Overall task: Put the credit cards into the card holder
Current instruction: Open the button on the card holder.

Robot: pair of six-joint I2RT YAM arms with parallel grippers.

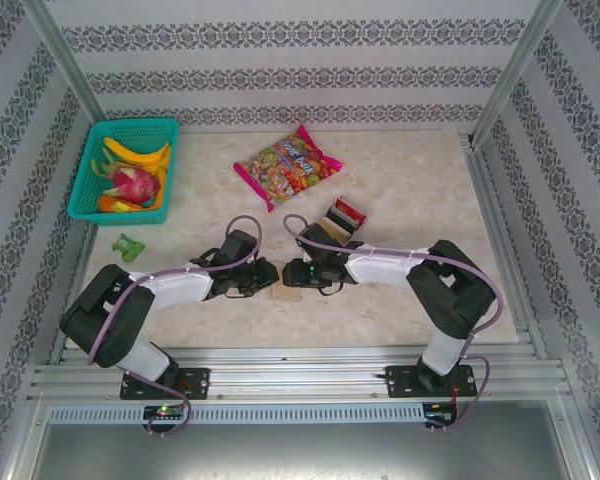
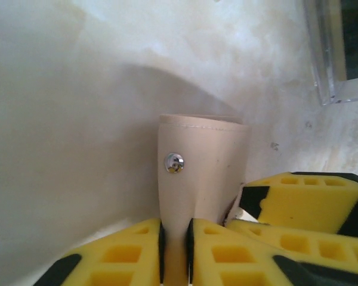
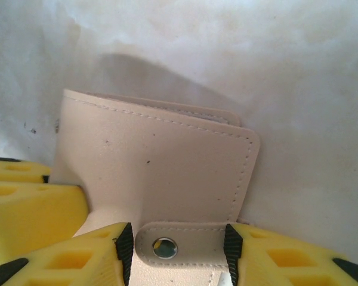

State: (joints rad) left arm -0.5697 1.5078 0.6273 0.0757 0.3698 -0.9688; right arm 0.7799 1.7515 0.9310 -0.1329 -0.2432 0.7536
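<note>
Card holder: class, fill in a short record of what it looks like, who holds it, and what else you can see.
card holder: tan, between both grippers
left gripper: shut on its edge
right gripper: part open around its snap tab
red card: in the clear rack
elsewhere: candy bag, basket

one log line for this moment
left tool: shut on card holder edge | right tool: part open around its snap tab | stage: left tool holds it
</note>
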